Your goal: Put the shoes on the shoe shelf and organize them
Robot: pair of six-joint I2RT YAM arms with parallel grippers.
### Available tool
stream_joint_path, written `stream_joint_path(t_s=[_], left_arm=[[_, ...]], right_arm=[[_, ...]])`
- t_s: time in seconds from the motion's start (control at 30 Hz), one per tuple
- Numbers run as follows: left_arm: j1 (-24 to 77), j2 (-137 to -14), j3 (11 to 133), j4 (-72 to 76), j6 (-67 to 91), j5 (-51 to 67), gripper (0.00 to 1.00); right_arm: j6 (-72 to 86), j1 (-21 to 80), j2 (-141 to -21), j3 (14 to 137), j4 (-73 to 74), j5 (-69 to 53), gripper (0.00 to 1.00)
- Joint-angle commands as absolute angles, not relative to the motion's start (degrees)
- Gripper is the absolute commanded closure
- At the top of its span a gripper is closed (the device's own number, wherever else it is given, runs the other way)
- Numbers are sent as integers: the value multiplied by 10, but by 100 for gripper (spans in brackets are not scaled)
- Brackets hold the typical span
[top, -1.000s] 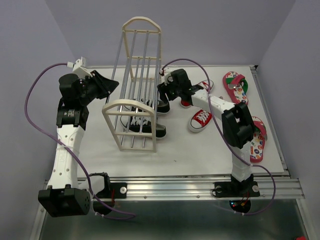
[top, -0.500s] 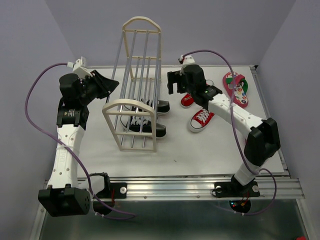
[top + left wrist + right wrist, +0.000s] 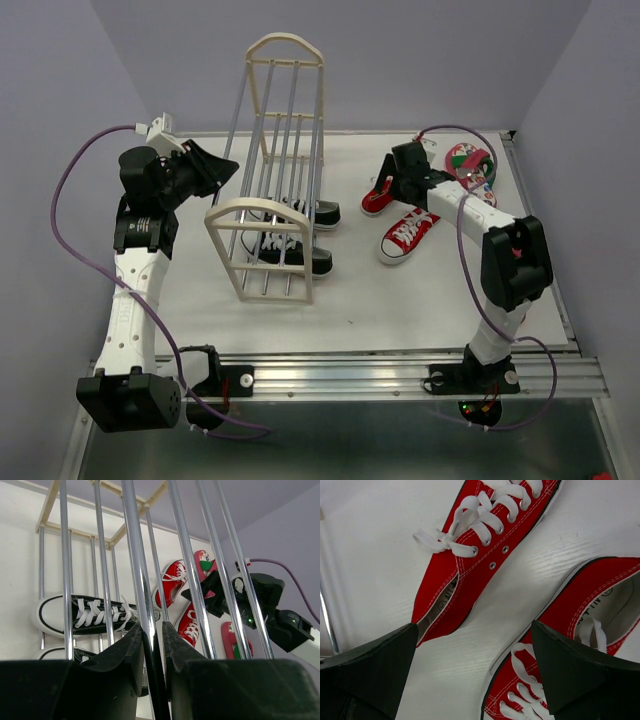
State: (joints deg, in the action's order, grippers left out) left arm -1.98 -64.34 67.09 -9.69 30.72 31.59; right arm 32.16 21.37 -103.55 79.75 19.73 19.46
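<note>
The shoe shelf stands left of centre, cream end frames joined by grey rods. My left gripper is shut on one of its rods, which runs between the closed fingertips. Two black sneakers lie at the shelf's bottom; one shows through the rods. Two red sneakers lie on the table right of the shelf. My right gripper hovers over them, open and empty, with one red sneaker at upper left and the other at lower right.
A pink-red flip-flop lies at the back right near the table edge; a second one shows only in the left wrist view. The right arm's elbow hangs over the table's right side. A metal rail runs along the near edge.
My right gripper has swung right, away from the shelf and the black sneakers, to above the red sneakers. The left gripper and shelf have not moved.
</note>
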Motion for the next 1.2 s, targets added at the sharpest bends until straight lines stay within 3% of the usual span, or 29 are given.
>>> stream_joint_path(t_s=[0.0,0.2,0.8,1.17], left_arm=[[-12,-680,622,-140,198,324,100],[-12,-678,621,-140,199,323,100],[-13,-687,621,-140,200,321,100],[-13,-686,623,-141,200,316,100]], right_arm=[[344,210,-1072,850,203,200,0],[344,205,-1131,891,204,185,8],[365,205,-1150,859,208,207,37],[359,200,-1208,893,209,182,47]])
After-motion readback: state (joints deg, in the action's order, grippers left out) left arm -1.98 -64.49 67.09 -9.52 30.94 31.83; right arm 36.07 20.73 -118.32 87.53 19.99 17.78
